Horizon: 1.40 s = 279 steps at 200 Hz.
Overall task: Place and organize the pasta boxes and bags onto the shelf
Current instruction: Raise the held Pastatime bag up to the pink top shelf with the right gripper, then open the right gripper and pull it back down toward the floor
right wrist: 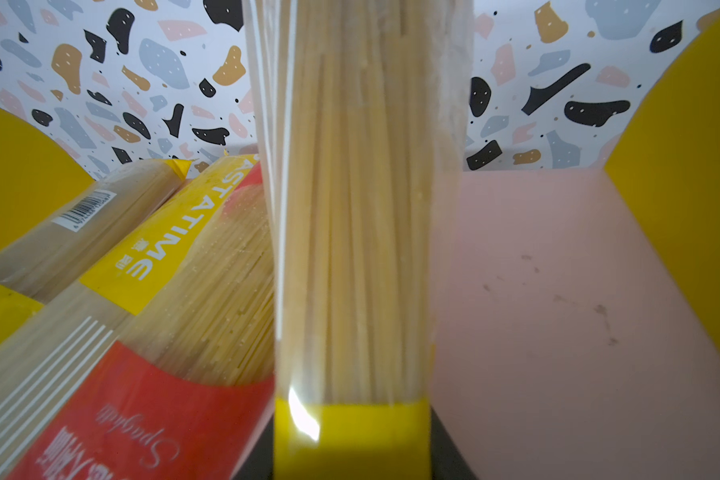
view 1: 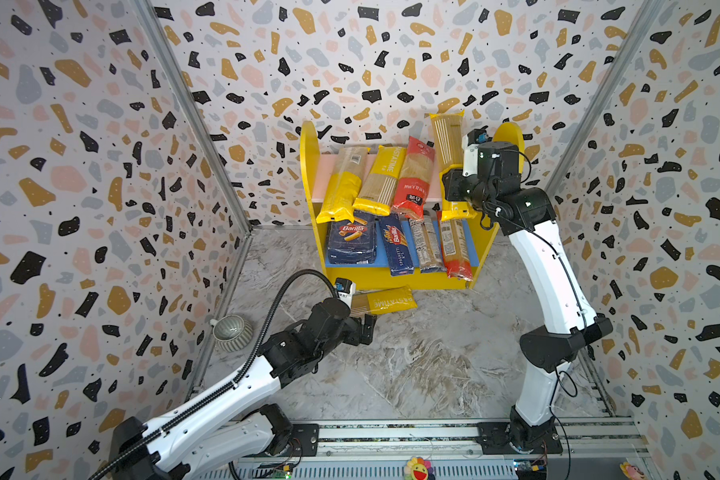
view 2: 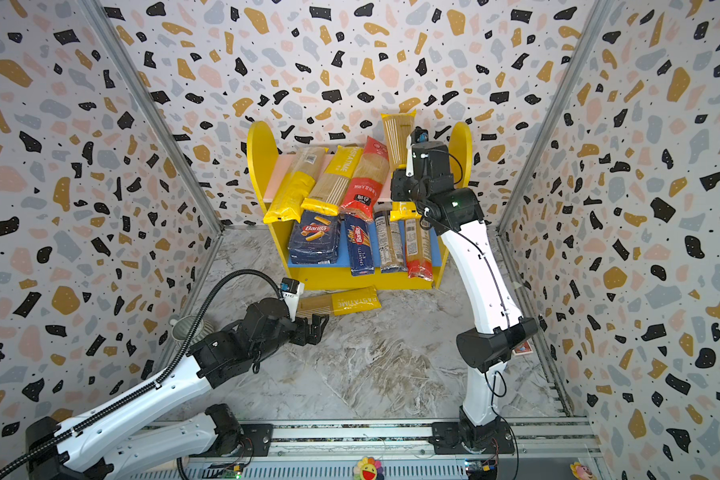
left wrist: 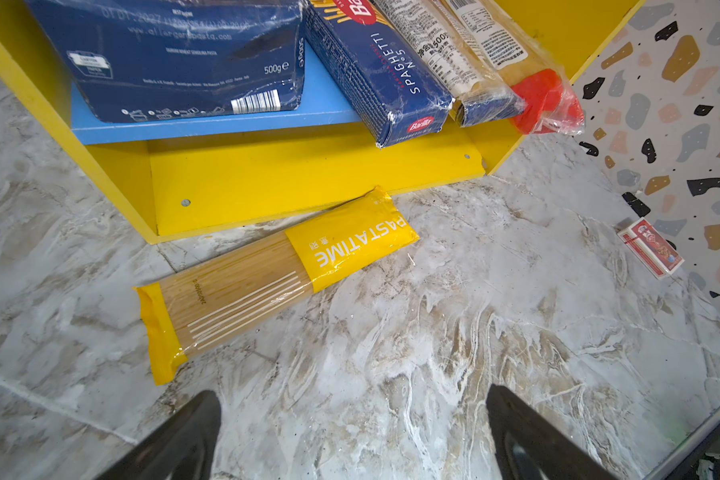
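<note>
**Q:** Condition of the left gripper?

**A:** Jaws fully apart, nothing held. It hovers low over the marble floor, lower left of centre in both top views, aimed at the floor bag. That bag lies flat just in front of the shelf. The wide opening suits a grasp across the bag's narrow width.

**Q:** Blue lower board?

**A:** Centre of frame. The rigatoni box, spaghetti box, clear bag and red bag lie side by side, long axes front to back, to save width.

**Q:** Right gripper?

**A:** Upper right of centre. Jaws clamped narrowly on the yellow end of the held bag, upright over the bare part of the pink board, beside three laid bags. Upright carriage clears those neighbours. Whether it touches the board cannot be told; the arm blocks the view.
</note>
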Available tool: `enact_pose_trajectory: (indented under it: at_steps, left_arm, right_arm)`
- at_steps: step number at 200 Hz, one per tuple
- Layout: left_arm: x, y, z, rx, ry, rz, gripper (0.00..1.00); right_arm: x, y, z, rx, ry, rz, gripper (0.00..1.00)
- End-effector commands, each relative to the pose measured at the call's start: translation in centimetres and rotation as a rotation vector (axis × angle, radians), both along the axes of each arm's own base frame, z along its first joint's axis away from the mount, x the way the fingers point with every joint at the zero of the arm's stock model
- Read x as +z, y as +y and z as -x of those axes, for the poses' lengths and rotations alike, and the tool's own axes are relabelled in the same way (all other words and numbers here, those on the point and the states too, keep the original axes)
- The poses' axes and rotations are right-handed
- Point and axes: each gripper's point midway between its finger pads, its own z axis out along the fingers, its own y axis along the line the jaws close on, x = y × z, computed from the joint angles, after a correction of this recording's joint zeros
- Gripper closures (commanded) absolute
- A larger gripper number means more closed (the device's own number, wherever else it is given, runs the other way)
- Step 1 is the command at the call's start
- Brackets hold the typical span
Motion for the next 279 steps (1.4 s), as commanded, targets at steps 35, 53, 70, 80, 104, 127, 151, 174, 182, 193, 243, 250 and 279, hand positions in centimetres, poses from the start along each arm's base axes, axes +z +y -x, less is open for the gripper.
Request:
enact_pose_trajectory:
  at_steps: [35, 53, 70, 80, 104, 127, 151, 174, 182, 193, 243, 250, 279]
  left_arm:
    - [1.1, -0.4, -0.7, -0.001, -0.042, -0.003, 0.01]
    - [1.1, -0.3, -0.7, 0.002, -0.045, -0.006, 0.0]
    - [1.2, 0.0, -0.8, 0.014, -0.052, -0.008, 0.0]
    - [1.3, 0.0, -0.7, 0.016, -0.056, -0.005, 0.0]
    - [1.3, 0.1, -0.6, 0.015, -0.054, -0.001, 0.0]
    - [1.2, 0.1, -0.5, 0.015, -0.051, 0.003, 0.0]
    - [1.4, 0.4, -0.4, 0.026, -0.057, 0.011, 0.01]
    - [1.5, 0.9, -0.5, 0.047, -0.06, 0.008, 0.0]
    - [1.3, 1.1, -0.5, 0.057, -0.059, 0.002, 0.0]
    - [1.1, 1.3, -0.6, 0.07, -0.057, -0.003, 0.01]
    - [-2.3, 2.1, -0.7, 0.148, 0.003, -0.016, 0.0]
    - [-2.7, 2.2, -0.7, 0.16, 0.012, -0.01, 0.01]
    - [-4.5, 2.6, -1.0, 0.214, 0.027, -0.002, 0.01]
  right_arm:
    - [4.2, -0.4, -1.0, -0.02, -0.159, -0.063, 0.29]
    - [4.0, -0.8, -0.9, -0.037, -0.163, -0.054, 0.24]
    - [3.9, -1.0, -0.8, -0.041, -0.158, -0.047, 0.24]
    - [3.8, -1.0, -0.6, -0.038, -0.149, -0.043, 0.24]
    - [3.3, -1.0, 0.2, -0.025, -0.123, -0.046, 0.23]
    - [2.9, -0.8, 1.1, -0.005, -0.115, -0.053, 0.23]
    - [4.0, -0.7, 2.2, 0.013, -0.15, -0.055, 0.23]
    - [6.2, -0.4, 4.3, 0.046, -0.213, -0.063, 0.2]
    - [6.8, -0.3, 5.3, 0.057, -0.235, -0.064, 0.17]
    - [7.5, -0.2, 6.7, 0.07, -0.256, -0.074, 0.14]
    - [4.9, -0.5, 14.9, 0.126, -0.264, -0.111, 0.11]
    - [4.1, -1.1, 16.0, 0.126, -0.256, -0.123, 0.11]
    - [0.0, -3.1, 19.5, 0.133, -0.195, -0.172, 0.1]
